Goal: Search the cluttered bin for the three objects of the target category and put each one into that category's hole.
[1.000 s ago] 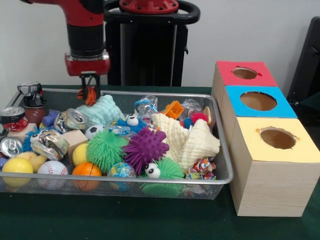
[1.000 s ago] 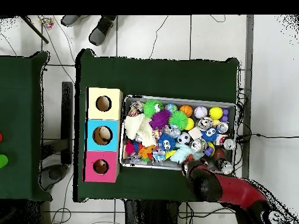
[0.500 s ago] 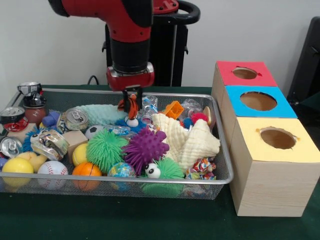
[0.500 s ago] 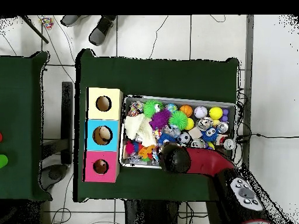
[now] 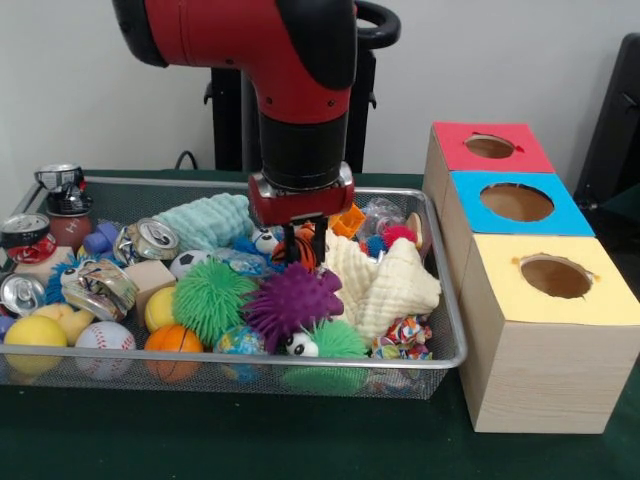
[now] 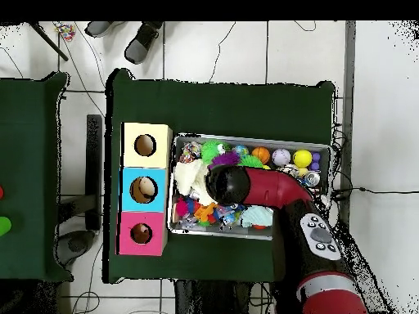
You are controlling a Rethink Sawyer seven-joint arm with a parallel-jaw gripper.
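You have the wire bin filling the left and centre of the front view, with the row of three boxes just beside it at the right. Inside the bin, cans and balls crowd the lower left, spiky toys sit at centre front, and the cloth lies right of them. The gripper hangs over the bin's middle, behind the spiky toys.

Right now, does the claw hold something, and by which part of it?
It holds something, but by which part cannot be told. The claw hangs low among the toys, just above the purple spiky ball, with something orange held between its tips.
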